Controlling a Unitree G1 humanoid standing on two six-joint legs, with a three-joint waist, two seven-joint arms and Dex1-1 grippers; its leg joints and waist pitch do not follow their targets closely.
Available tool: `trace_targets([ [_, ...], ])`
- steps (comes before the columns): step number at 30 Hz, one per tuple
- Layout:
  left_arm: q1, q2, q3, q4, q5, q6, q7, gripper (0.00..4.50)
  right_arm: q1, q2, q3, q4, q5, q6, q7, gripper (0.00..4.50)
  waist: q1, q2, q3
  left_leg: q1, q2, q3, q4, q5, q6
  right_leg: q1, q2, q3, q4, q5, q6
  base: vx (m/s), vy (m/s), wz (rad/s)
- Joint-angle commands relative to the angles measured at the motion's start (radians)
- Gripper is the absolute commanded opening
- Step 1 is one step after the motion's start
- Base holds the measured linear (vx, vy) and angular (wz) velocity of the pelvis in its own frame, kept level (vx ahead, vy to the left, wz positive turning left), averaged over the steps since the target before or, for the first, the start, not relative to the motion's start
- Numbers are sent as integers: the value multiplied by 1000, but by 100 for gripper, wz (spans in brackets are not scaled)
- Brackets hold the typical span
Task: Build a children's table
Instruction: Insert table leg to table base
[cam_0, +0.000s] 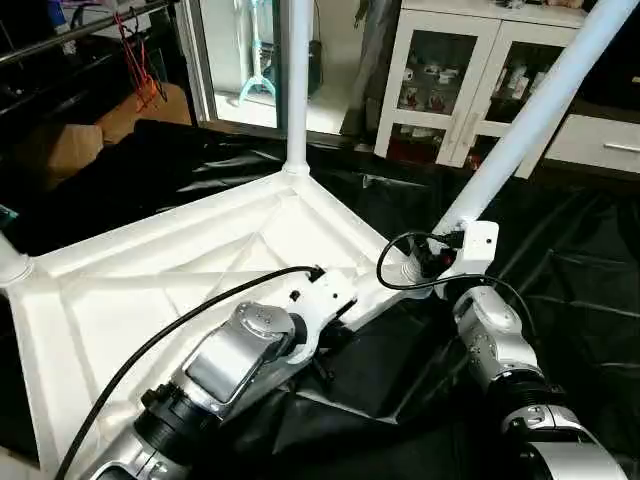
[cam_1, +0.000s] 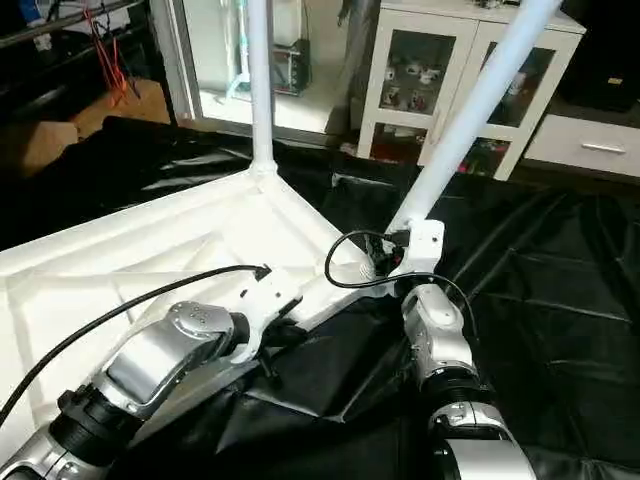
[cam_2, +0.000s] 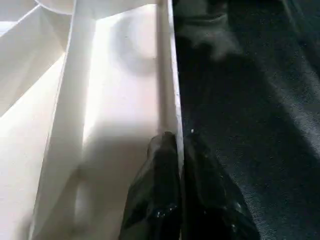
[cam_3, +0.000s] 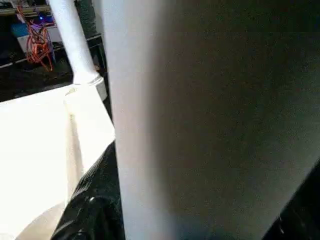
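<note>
Nearest, silver forearms over black sheeting. Left gripper (cam_2: 180, 150) pinching the tabletop (cam_0: 150, 300) rim, fingers pressed on its thin wall. Right gripper (cam_0: 440, 258) clasping the tilted leg (cam_0: 540, 110) at the near corner socket, axis leaning up and rightward. Far leg (cam_0: 296, 80) upright, seated. Wrist view alone revealing the pinch.

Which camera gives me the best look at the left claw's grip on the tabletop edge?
The left wrist view: the left claw has its two black fingers pinched on the thin rim of the tabletop, one finger on each side. In the eye views the silver forearm and wrist housing cover the fingers. The right wrist view shows a leg up close.
</note>
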Motion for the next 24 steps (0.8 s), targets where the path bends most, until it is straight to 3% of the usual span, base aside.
trace_targets([
  [1, 26, 12, -32, 34, 1, -5, -38, 0, 79, 12, 16, 141, -40, 121, 1, 193, -5, 9, 11, -13, 26, -7, -72, -155, -15, 0, -87, 42, -87, 54, -140, 0, 0, 0],
  [5, 53, 44, -57, 41, 8, -54, -74, 0, 88, 8, 20, 117, -21, 124, 80, 193, -11, 11, 10, -16, 27, -9, -72, -140, -7, 1, -86, 41, -83, 96, -150, 0, 0, 0],
  [7, 72, 95, -85, 38, 19, -137, -137, 0, 107, 3, 43, 70, -6, 131, 188, 193, -9, 10, 10, -19, 26, -9, -70, -134, 3, 5, -86, 42, -84, 116, -145, 0, 0, 0],
  [9, 113, 204, -101, 28, 24, -301, -265, 0, 162, -27, 106, -46, 21, 153, 395, 193, -10, 1, 13, -23, 22, -9, -69, -130, 33, 8, -84, 45, -89, 134, -119, 0, 0, 0],
  [11, 132, 265, -101, 18, 21, -338, -322, 0, 190, -45, 134, -108, 44, 172, 492, 193, -8, 5, 13, -21, 21, -12, -69, -134, 46, 10, -83, 47, -90, 139, -100, 0, 0, 0],
  [12, 135, 280, -97, 20, 23, -356, -333, 0, 197, -52, 141, -122, 50, 179, 516, 193, -13, 11, 14, -16, 29, -14, -76, -139, 40, 2, -85, 43, -86, 138, -107, 0, 0, 0],
  [14, 141, 301, -86, 23, 21, -379, -349, 0, 207, -62, 151, -141, 58, 188, 551, 193, -14, 11, 10, -12, 30, -13, -75, -125, 33, 6, -82, 43, -82, 162, -114, 0, 0, 0],
  [15, 158, 350, -6, 57, -3, -457, -383, 0, 240, -101, 183, -189, 79, 216, 675, 193, -14, 2, 9, -19, 18, -11, -65, -74, 44, 15, -75, 42, -78, 246, -114, 0, 0, 0],
  [16, 162, 366, 28, 75, -10, -489, -389, 0, 252, -116, 195, -202, 85, 222, 724, 193, -15, 2, 9, -18, 19, -12, -65, -70, 50, 16, -74, 42, -78, 268, -108, 0, 0, 0],
  [17, 161, 390, 65, 100, -16, -525, -396, 0, 264, -135, 209, -204, 75, 218, 777, 193, -16, 4, 10, -15, 21, -10, -65, -78, 56, 10, -75, 41, -77, 279, -107, 0, 0, 0],
  [18, 160, 394, 72, 105, -17, -529, -395, 0, 266, -138, 211, -203, 72, 215, 785, 193, -18, -7, 12, -15, 19, -8, -66, -87, 64, 9, -75, 41, -77, 267, -98, 0, 0, 0],
  [19, 151, 424, 121, 145, -29, -566, -398, 0, 284, -160, 227, -200, 54, 201, 848, 193, -16, -8, 13, -14, 21, -9, -68, -90, 65, 7, -77, 40, -77, 253, -99, 0, 0, 0],
  [20, 145, 436, 140, 163, -35, -585, -401, 0, 292, -168, 233, -203, 50, 203, 874, 193, -15, -4, 12, -13, 23, -11, -68, -92, 63, 7, -77, 40, -76, 243, -99, 0, 0, 0],
  [22, 140, 452, 166, 185, -50, -605, -415, 0, 307, -180, 240, -211, 57, 225, 916, 193, -16, -11, 13, -12, 25, -9, -69, -83, 65, 6, -77, 40, -74, 247, -106, 0, 0, 0],
  [24, 138, 460, 177, 192, -55, -616, -423, 0, 316, -189, 249, -207, 48, 214, 935, 193, -15, -11, 13, -12, 25, -8, -68, -65, 69, 8, -79, 41, -71, 268, -110, 0, 0, 0],
])
